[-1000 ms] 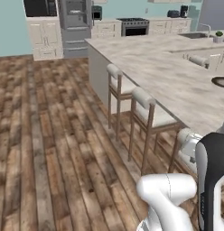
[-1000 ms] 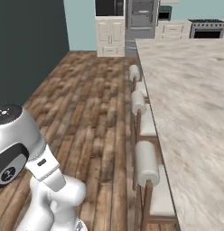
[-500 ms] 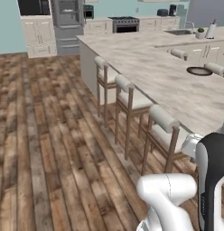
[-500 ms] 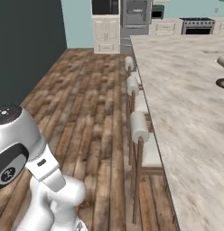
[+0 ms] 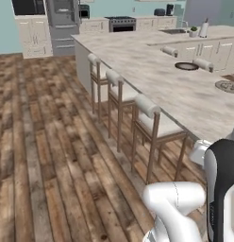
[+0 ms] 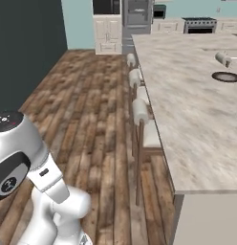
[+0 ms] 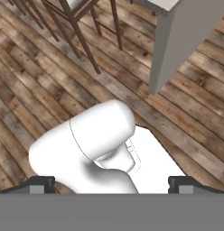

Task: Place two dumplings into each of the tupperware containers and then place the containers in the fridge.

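Observation:
The fridge (image 5: 62, 21) is a tall grey steel unit at the far wall, also in the right base view (image 6: 137, 12); its doors are closed. My gripper (image 7: 111, 185) points down at the wooden floor, its two dark fingertips (image 7: 41, 184) wide apart with nothing between them, so it is open. I cannot make out the dumplings or the tupperware containers. Two round dark-rimmed plates (image 5: 187, 66) (image 5: 227, 86) lie on the long marble island (image 5: 156, 75); what is on them is too small to tell.
Three wooden stools with white seats (image 5: 154, 123) line the island's near side, seen also from the right (image 6: 142, 129). White cabinets (image 5: 31, 35) and a stove (image 5: 121, 23) stand at the back wall. A dark wall (image 6: 25, 43) bounds the left. Wide plank floor (image 5: 43, 142) lies left of the stools.
The whole picture has shifted in both base views: the base has moved, so the island and stools now show smaller and farther off. The gripper has stayed open.

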You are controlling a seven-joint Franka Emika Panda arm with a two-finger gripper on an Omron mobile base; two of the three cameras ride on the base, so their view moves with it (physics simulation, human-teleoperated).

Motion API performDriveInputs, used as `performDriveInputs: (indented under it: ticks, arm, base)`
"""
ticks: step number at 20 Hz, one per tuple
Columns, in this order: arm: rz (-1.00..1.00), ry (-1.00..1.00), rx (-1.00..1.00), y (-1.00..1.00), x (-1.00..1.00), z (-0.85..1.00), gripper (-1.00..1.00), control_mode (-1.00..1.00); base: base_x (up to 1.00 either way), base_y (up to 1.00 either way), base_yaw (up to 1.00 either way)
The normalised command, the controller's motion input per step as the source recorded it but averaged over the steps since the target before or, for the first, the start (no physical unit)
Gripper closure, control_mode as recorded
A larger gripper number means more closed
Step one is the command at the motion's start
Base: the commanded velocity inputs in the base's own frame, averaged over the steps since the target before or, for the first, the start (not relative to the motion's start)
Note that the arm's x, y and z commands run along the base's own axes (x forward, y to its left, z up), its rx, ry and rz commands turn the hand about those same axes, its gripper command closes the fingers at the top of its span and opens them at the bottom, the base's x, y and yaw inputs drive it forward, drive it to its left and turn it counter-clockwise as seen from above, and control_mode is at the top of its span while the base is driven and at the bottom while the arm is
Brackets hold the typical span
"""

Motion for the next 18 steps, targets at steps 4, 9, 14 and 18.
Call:
performDriveInputs:
  ticks: [4,9,14,18]
  arm:
    - [0.0,0.0,0.0,0.0,0.0,0.0,-1.0,1.0]
    - [0.0,0.0,0.0,0.0,0.0,0.0,-1.0,1.0]
    - [0.0,0.0,0.0,0.0,0.0,0.0,-1.0,1.0]
    - [0.0,0.0,0.0,0.0,0.0,0.0,-1.0,1.0]
  base:
    - [-0.26,-0.27,-0.04]
    - [0.0,-0.59,0.0]
    - [0.0,-0.94,0.0]
    - [0.01,-0.96,0.0]
